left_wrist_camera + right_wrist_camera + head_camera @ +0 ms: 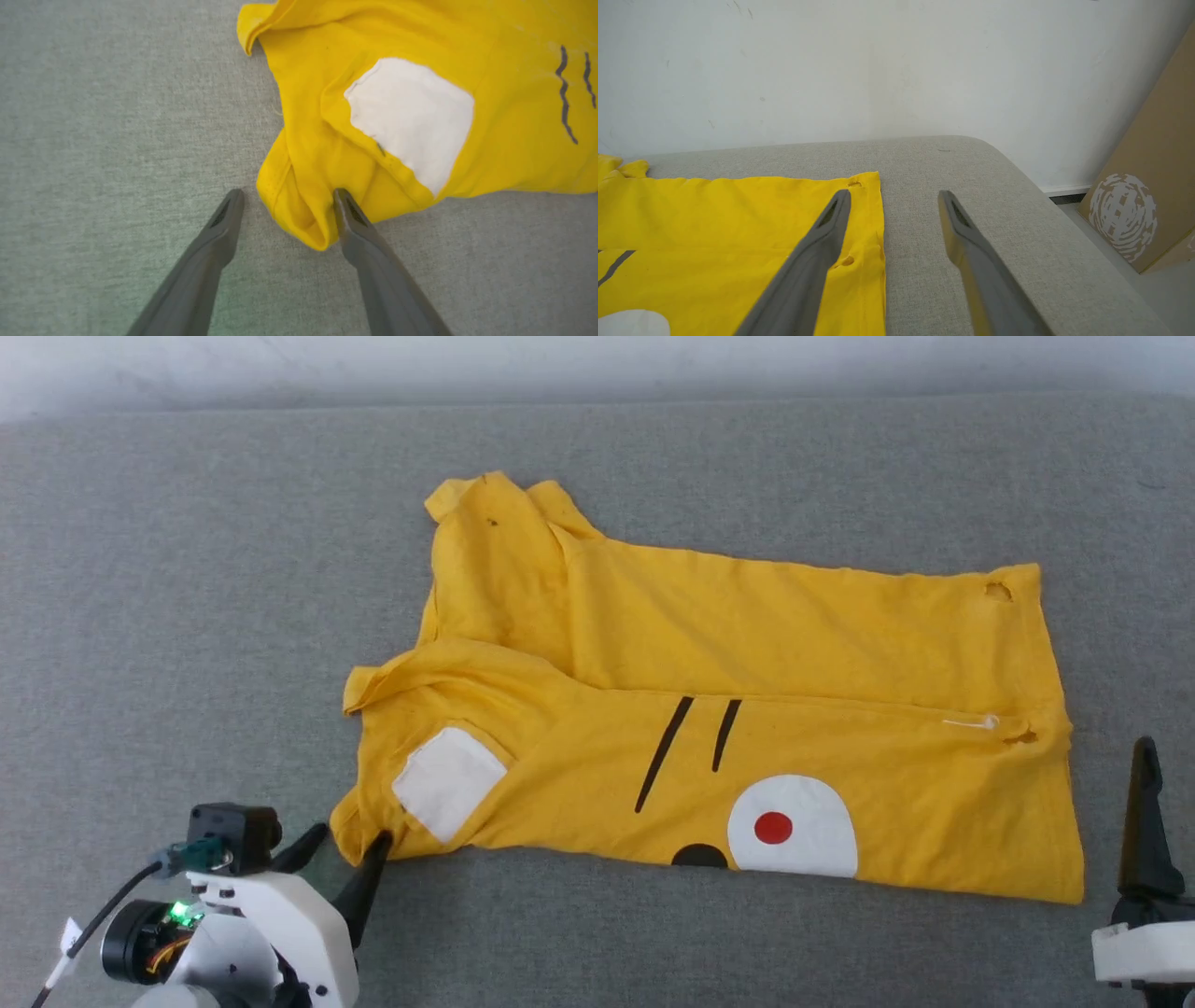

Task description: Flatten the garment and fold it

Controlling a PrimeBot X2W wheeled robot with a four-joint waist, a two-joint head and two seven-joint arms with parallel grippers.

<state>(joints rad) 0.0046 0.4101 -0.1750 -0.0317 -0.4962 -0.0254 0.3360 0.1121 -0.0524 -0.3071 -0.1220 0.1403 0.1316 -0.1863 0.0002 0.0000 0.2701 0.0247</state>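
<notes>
The garment (794,635), a bright yellow T-shirt, lies spread on the grey cushion (187,616) with one long side folded over. Its print shows a white patch, two black strokes and a white oval with a red dot. My left gripper (288,193) stands open at the shirt's near left corner (303,219). One finger is on the bare cushion and the other presses against the bunched yellow cloth, so the corner fold sits between them. My right gripper (894,193) is open above the cushion just beyond the shirt's right hem (873,219), touching nothing.
A white wall (878,70) rises behind the cushion. The cushion's rounded right corner (999,154) drops to the floor, where a brown cardboard box (1153,177) leans. Small holes show near the hem (997,590).
</notes>
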